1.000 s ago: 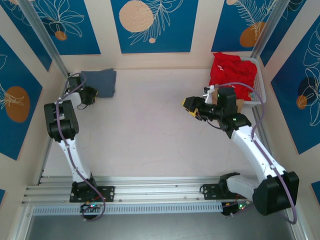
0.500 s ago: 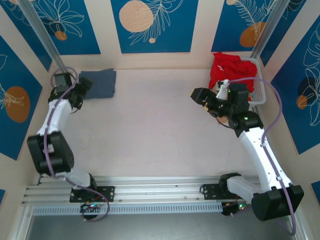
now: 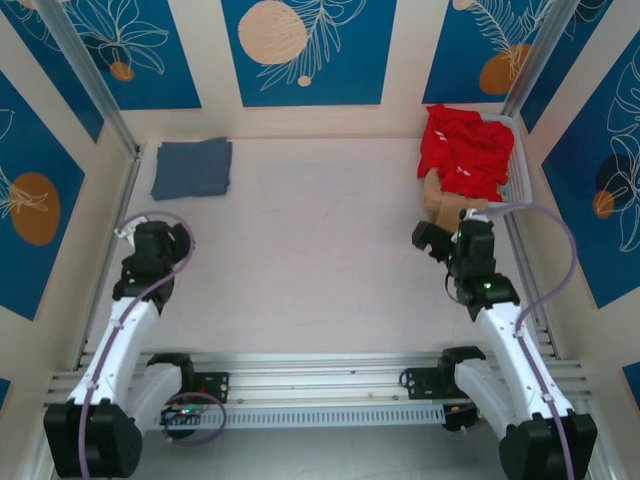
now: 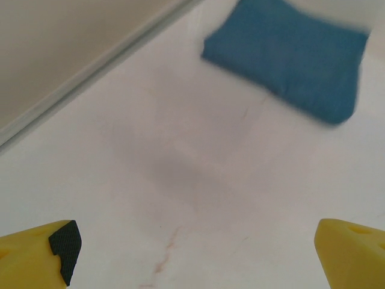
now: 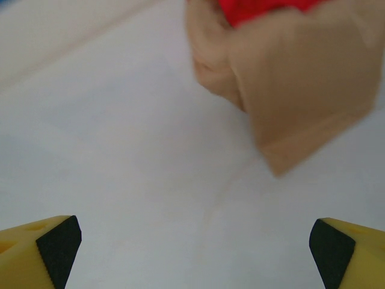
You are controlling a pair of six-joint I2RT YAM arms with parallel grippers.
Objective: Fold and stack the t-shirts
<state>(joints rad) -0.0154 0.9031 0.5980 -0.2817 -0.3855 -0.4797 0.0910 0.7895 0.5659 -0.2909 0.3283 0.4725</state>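
Observation:
The slate blue-grey t-shirt (image 3: 191, 167) lies folded into a flat rectangle at the table's far left corner, and it is blurred in the left wrist view (image 4: 290, 55). My left gripper (image 3: 163, 240) hovers well nearer than that shirt, over bare table, with its yellow fingertips (image 4: 37, 253) wide apart and nothing between them (image 4: 198, 256). The red t-shirts (image 3: 465, 148) are heaped in the white basket (image 3: 520, 185) at the far right, their red edge showing at the top of the right wrist view (image 5: 264, 9). My right gripper (image 3: 432, 240) is open and empty (image 5: 195, 247), just short of the basket.
A tan piece (image 3: 446, 200) hangs from under the red heap at the basket's front, and it is large and blurred in the right wrist view (image 5: 301, 90). Cream walls with metal posts close in the table on the left, back and right. The arm bases sit on a rail (image 3: 310, 385) at the near edge.
Both arms have drawn back toward the near edge. The left gripper left the blue-grey shirt's side; the right gripper moved down and away from the table's middle.

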